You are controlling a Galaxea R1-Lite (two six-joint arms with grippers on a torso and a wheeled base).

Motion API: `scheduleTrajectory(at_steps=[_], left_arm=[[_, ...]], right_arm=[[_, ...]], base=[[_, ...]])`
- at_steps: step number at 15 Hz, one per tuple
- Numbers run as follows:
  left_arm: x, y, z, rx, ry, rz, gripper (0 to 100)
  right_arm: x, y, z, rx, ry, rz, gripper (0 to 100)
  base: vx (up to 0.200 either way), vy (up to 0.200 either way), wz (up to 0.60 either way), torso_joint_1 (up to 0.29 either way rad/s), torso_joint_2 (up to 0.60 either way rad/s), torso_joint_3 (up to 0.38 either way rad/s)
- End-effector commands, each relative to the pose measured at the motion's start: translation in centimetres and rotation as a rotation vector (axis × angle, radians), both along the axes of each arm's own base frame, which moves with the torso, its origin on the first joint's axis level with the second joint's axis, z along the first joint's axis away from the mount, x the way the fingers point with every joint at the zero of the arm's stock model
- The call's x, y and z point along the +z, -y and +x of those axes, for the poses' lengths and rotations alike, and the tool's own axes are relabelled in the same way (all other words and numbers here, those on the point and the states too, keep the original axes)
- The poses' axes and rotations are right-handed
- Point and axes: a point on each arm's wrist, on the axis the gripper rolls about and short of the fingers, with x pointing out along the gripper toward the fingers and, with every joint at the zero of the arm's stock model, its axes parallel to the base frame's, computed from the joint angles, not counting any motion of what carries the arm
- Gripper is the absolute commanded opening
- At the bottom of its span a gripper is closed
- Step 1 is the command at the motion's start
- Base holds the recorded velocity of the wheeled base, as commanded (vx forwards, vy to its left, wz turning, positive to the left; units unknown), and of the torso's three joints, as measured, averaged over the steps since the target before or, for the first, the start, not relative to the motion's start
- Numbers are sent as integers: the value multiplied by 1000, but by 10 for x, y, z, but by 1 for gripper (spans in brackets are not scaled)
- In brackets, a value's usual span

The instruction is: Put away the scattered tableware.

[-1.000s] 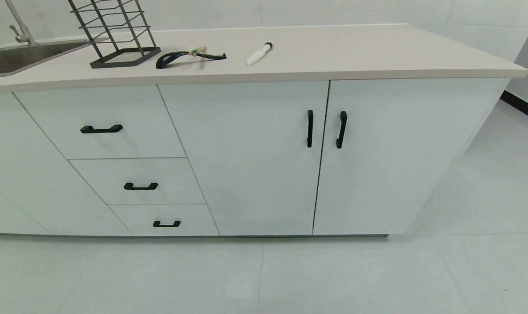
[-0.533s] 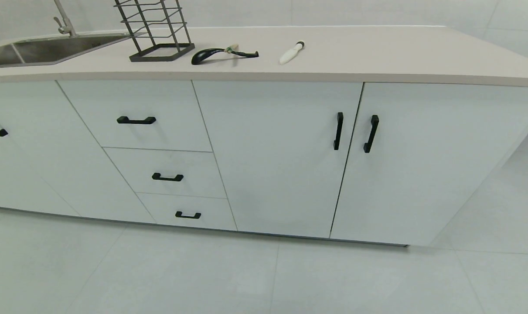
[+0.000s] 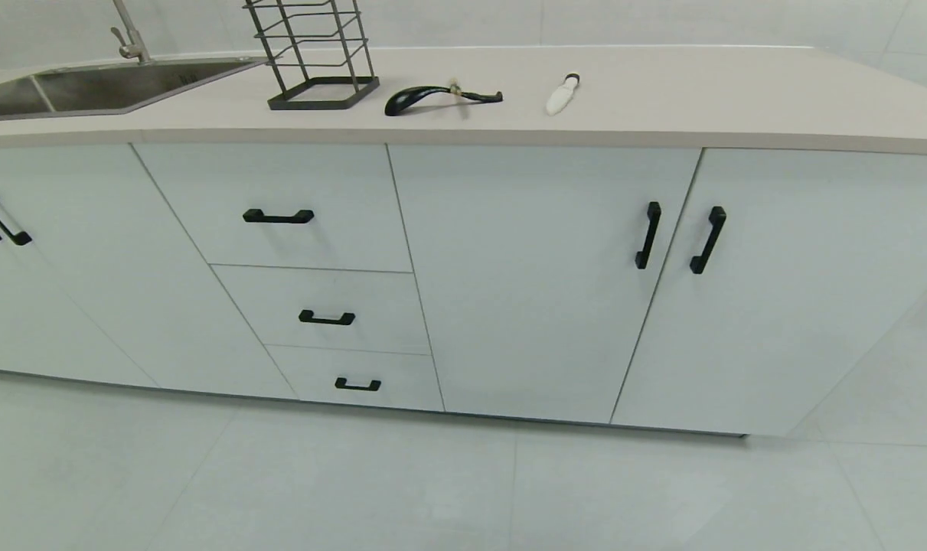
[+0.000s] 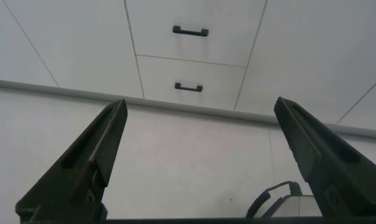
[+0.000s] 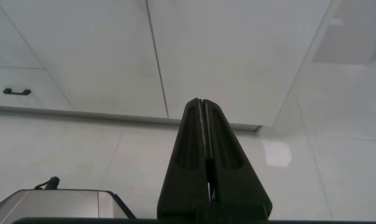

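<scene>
On the beige countertop (image 3: 662,84) lie a black ladle-like spoon (image 3: 411,99), a small tan utensil (image 3: 480,96) crossing its handle, and a white-handled knife (image 3: 562,95) to their right. A black wire rack (image 3: 315,53) stands left of them. My left gripper (image 4: 200,109) is open, held low and facing the lower drawers and floor. My right gripper (image 5: 203,106) is shut with nothing in it, held low in front of the white cabinet doors.
A steel sink (image 3: 88,84) with a tap (image 3: 130,34) is set in the counter's left end. Below are three white drawers with black handles (image 3: 278,217) and double doors with vertical handles (image 3: 647,236). Grey tiled floor (image 3: 432,490) lies before the cabinets.
The whole head view has shifted, so the counter and cabinets sit further right in the picture and more of the sink shows; the camera moved. The utensils lie as before.
</scene>
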Motion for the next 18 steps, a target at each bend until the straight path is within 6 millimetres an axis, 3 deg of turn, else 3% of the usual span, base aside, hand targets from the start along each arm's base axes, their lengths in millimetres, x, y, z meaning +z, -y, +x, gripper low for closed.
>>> scheduleTrajectory(at_steps=[1, 11, 16, 18], left_arm=[[0, 0, 0, 1, 0, 0, 100], [0, 0, 0, 1, 0, -2, 100], [0, 0, 0, 1, 0, -2, 100], [0, 0, 0, 1, 0, 0, 100]], right_arm=[[0, 0, 0, 1, -2, 0, 0], [0, 0, 0, 1, -2, 0, 0], [0, 0, 0, 1, -2, 1, 0], [0, 0, 0, -2, -2, 1, 0]], base=[[0, 200, 0, 7, 7, 7], [180, 20, 0, 1, 1, 1], [0, 0, 0, 0, 0, 0], [0, 200, 0, 7, 2, -5]])
